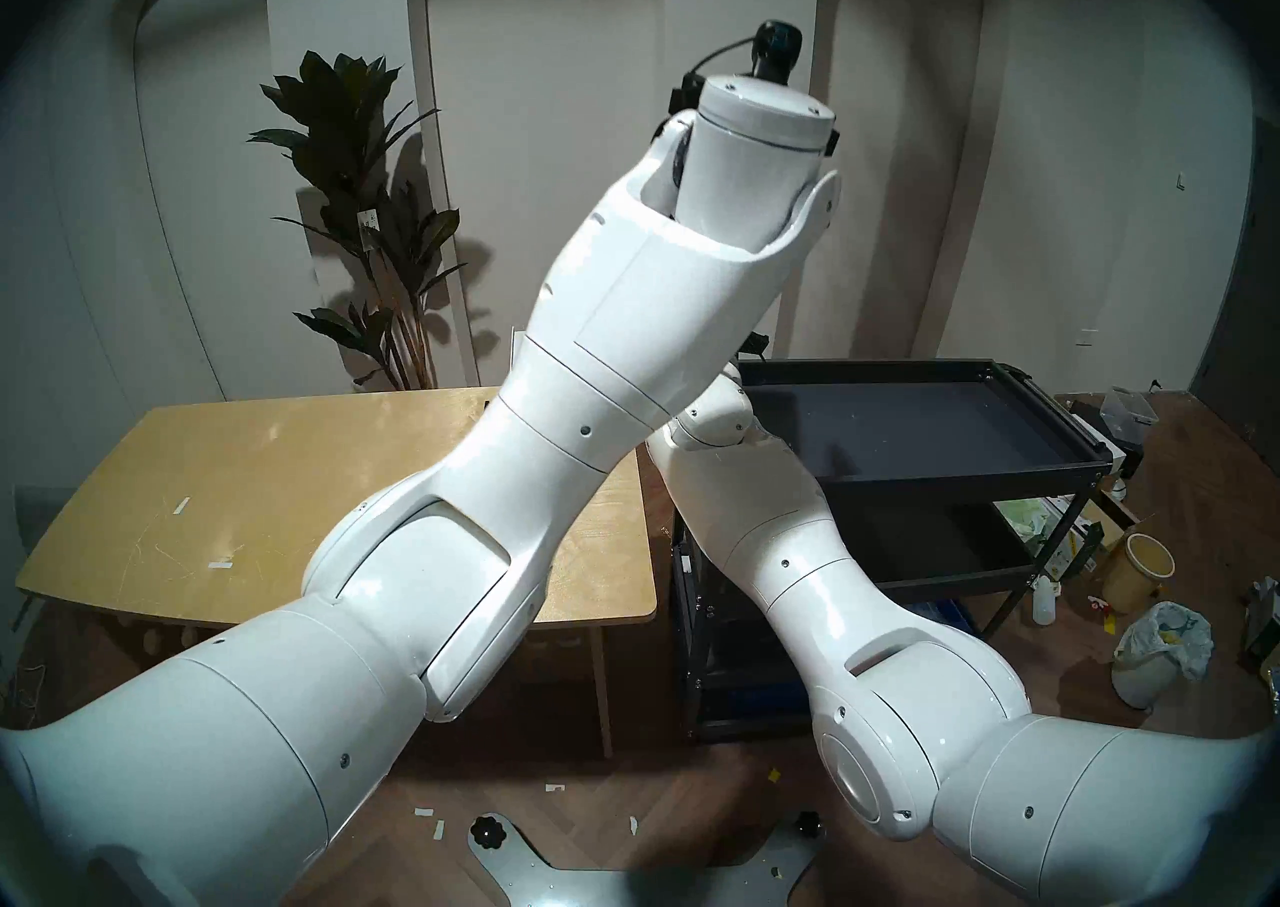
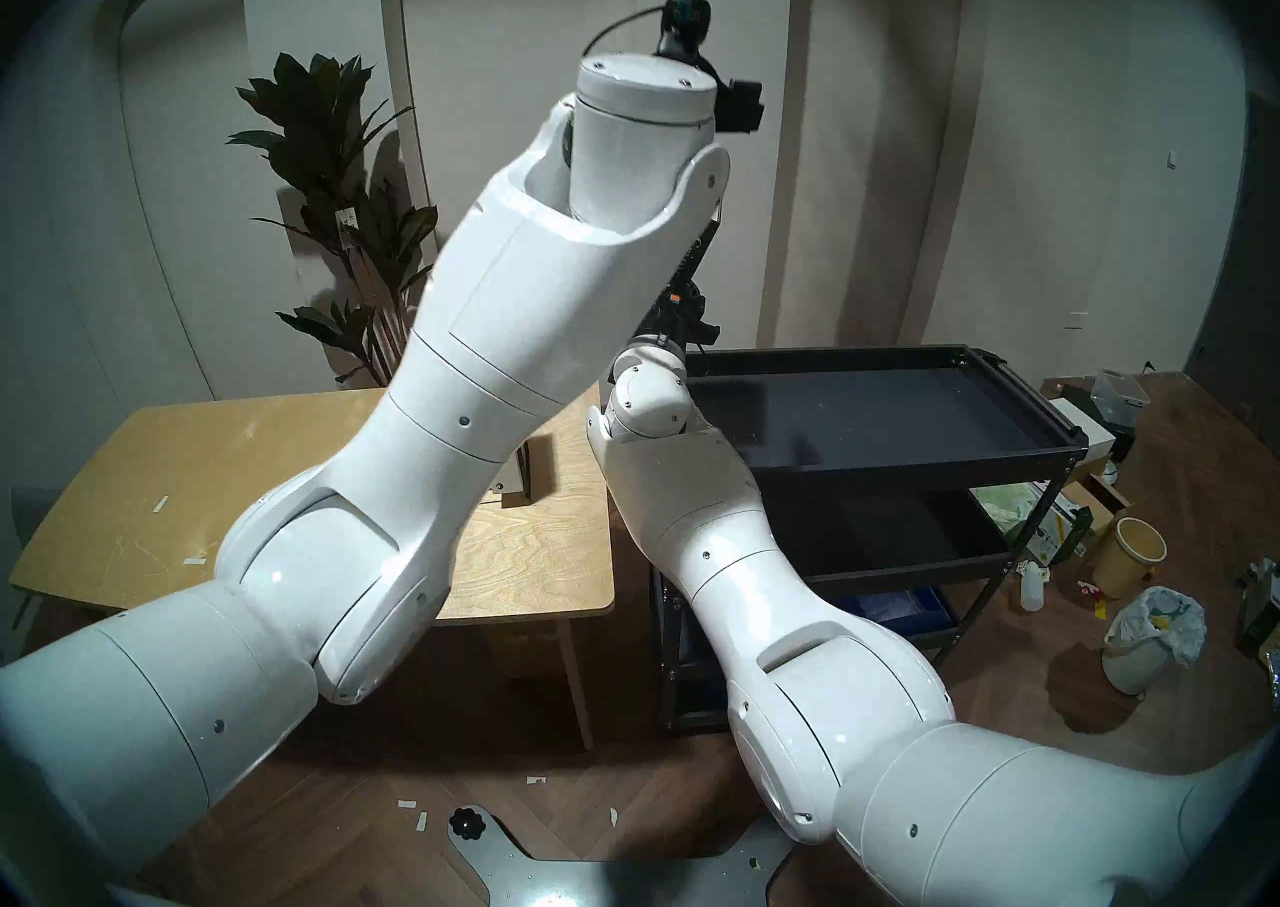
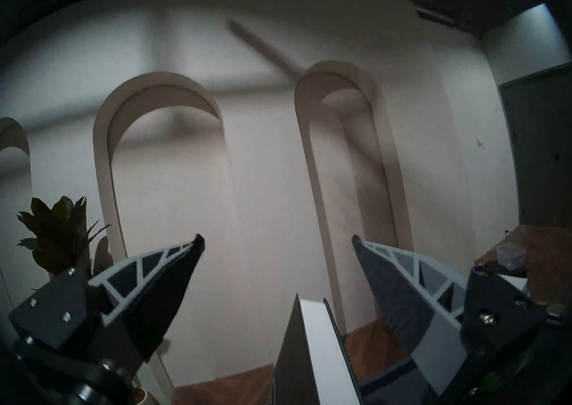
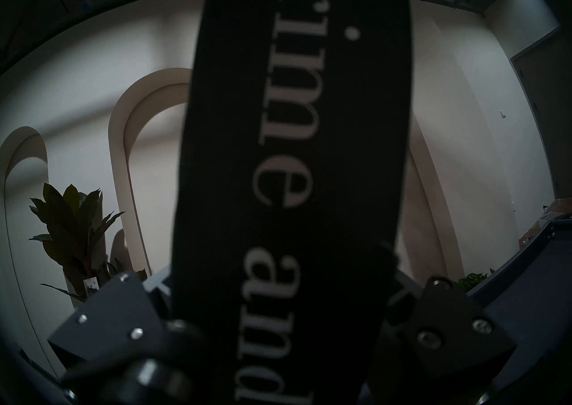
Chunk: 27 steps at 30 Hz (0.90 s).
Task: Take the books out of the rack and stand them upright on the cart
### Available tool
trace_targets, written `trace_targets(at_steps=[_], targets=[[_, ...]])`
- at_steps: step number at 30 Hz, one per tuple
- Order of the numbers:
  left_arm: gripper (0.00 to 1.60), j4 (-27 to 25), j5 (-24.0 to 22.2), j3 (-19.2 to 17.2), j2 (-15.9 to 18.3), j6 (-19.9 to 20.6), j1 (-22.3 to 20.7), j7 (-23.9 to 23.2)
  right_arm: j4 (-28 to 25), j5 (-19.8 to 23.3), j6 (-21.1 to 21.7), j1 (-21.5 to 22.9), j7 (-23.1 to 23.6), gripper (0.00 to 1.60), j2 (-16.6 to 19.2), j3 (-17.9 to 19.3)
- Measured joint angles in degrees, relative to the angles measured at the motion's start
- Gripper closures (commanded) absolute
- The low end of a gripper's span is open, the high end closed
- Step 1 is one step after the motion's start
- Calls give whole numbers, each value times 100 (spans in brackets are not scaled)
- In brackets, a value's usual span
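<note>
The dark hardback (image 4: 294, 163) sits upright between the two fingers of the right gripper (image 4: 288, 317), which is closed on its spine; the white serif lettering "...me and" runs along the spine, very close to the lens. In the head views this book is hidden behind the left arm (image 1: 575, 358), so I cannot tell if it has cleared the rack, and the rack itself shows only in part, in the right head view. The left gripper (image 3: 277, 240) is wide open and holds nothing. Between its fingers, lower down, the top of a book shows: dark board covers w/ a pale page block (image 3: 318, 348).

Handling, as I judge it: a thick hardback is stiff and rather heavy, so it will not bend, but it can swing or slip if pinched only at one corner. The cloth-like matte spine should give good friction. Best hold is across the spine, near mid-height, w/ the covers pressed shut so the pages do not fan out.

The cart (image 1: 1080, 448) is black metal w/ shallow tray shelves and thin raised rims; its top tray looks bare, smooth and maybe slippery for a standing book. Beside it stands the light wooden table (image 1: 228, 483), approx. flat and matte, w/ bits of white tape.
</note>
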Motion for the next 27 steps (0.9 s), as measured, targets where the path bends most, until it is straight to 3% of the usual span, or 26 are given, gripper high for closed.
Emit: trace_targets(at_steps=[9,16,27], targets=[[0,-769,-228,-732,512,144,-30,-288,-171,-76,293,234,81,160,282,150],[0,-1329,-531,-1296,934,332,307,-527,-212,-120,724,522,350,160,677,337],[0,-1384,-845,-2296,1625,605,969,-724,-38,-183,1362,747,860,160,1420,743]])
